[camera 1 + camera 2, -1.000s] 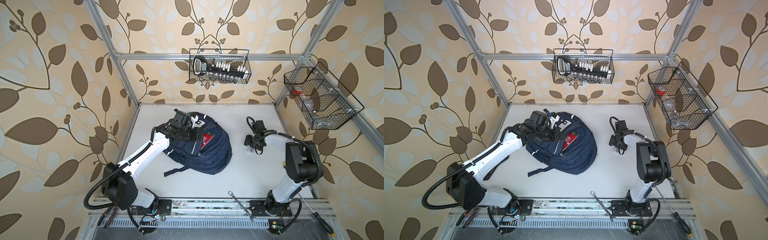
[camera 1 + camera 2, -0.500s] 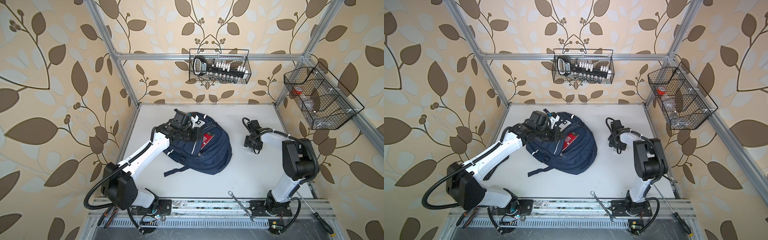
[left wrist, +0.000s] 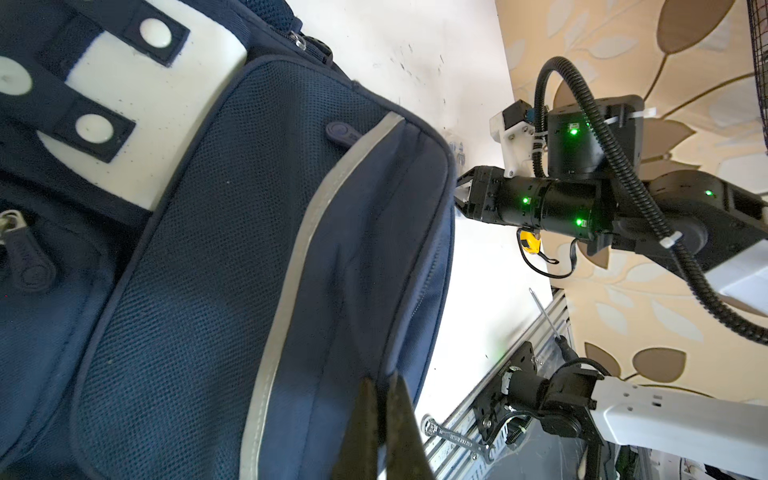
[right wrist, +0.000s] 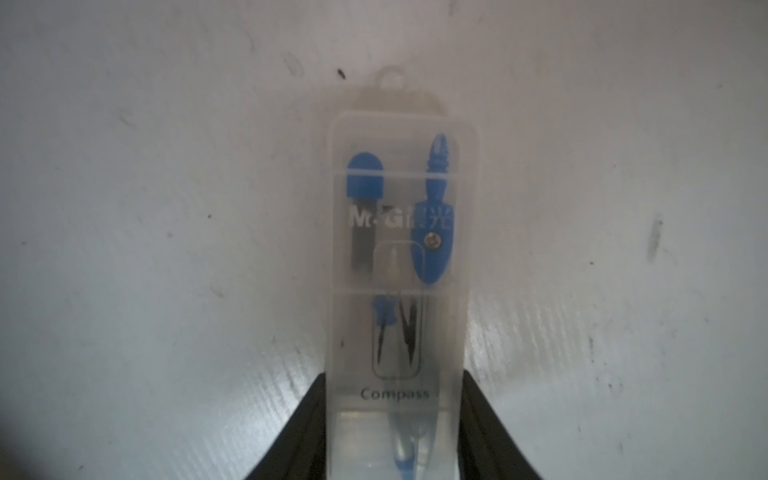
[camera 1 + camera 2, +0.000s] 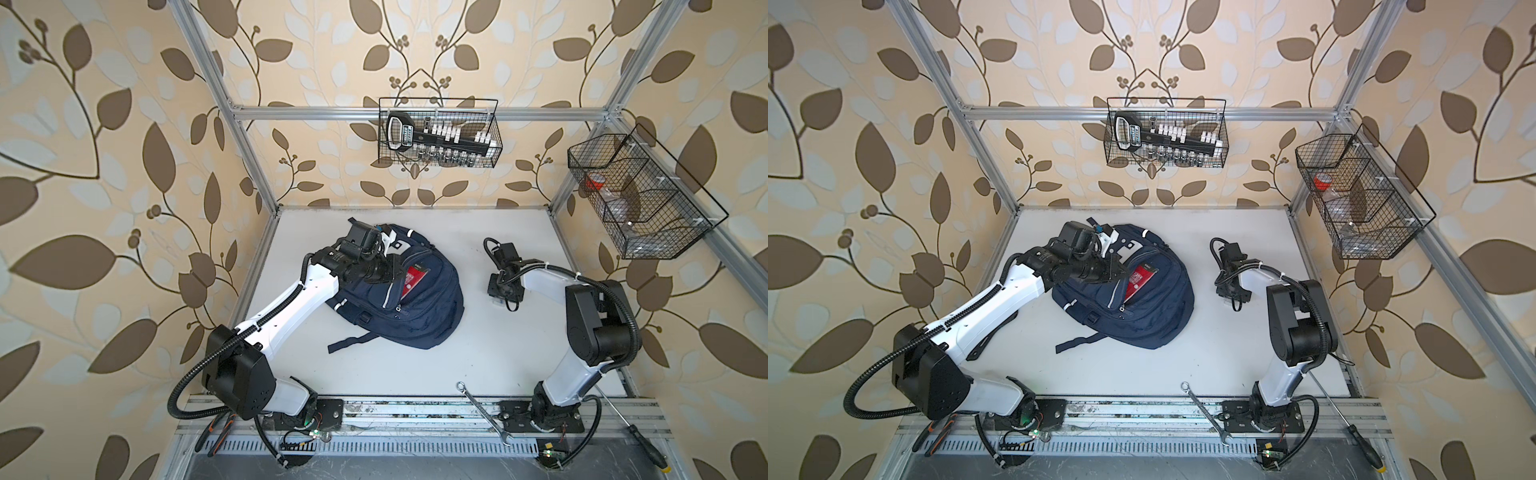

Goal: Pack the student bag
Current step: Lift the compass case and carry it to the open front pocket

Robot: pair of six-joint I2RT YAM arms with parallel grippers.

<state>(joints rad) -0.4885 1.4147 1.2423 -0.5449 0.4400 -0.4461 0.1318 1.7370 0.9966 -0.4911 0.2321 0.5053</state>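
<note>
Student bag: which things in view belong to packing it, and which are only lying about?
Job: student bag; red booklet in its open pocket; compass case.
Lying about: wrench; screwdriver; pliers; back wire basket; side wire basket.

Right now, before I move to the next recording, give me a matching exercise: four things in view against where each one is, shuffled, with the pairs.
Things
1. student bag
2. compass case
3. red booklet
4. wrench

Places
A. lying across the front rail
B. sticking out of the bag's open compartment
C. on the table, under the left gripper
D. on the table, between the fingers of the right gripper

Pairs: 1-C, 2-D, 3-B, 4-A
</note>
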